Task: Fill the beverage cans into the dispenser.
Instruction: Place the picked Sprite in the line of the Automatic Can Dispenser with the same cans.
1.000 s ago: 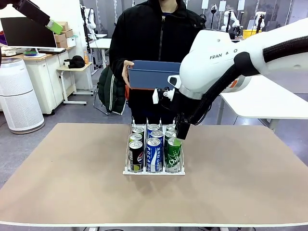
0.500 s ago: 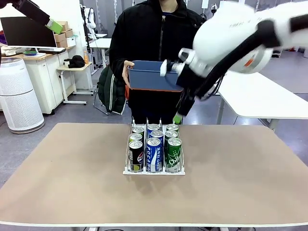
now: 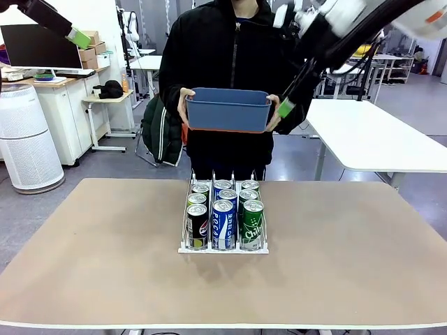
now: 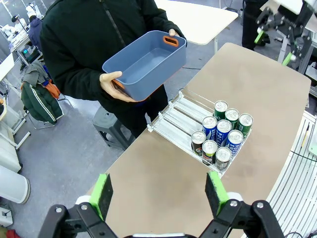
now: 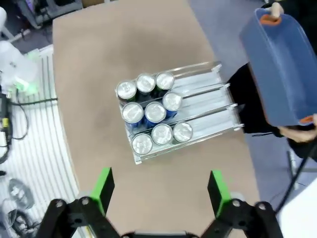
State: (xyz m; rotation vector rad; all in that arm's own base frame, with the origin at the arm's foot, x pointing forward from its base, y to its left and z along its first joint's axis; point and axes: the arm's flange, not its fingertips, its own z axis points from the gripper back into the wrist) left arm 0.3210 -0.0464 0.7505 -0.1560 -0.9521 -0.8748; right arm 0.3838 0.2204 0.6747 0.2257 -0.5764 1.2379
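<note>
Several beverage cans (image 3: 223, 215) stand in the white three-lane dispenser (image 3: 223, 249) at the table's middle, with a black, a blue and a green can in the front row. From above, the cans (image 4: 221, 133) fill the near end of the rack (image 4: 171, 113), and its far end is bare. My right gripper (image 5: 160, 190) is open and empty, high above the cans (image 5: 151, 113) and the dispenser (image 5: 210, 94). In the front view the right gripper (image 3: 286, 106) hangs at the upper right. My left gripper (image 4: 159, 193) is open and empty, raised at the upper left of the front view (image 3: 79, 36).
A person at the far side holds an empty blue bin (image 3: 228, 109) in both hands above the table edge; the bin (image 4: 146, 62) also appears from the left wrist, and the bin (image 5: 282, 69) from the right wrist. A white table (image 3: 370, 136) stands at the back right.
My right gripper has risen from the front green can up and away to the upper right. The left arm, the cans and the bin have stayed put.
</note>
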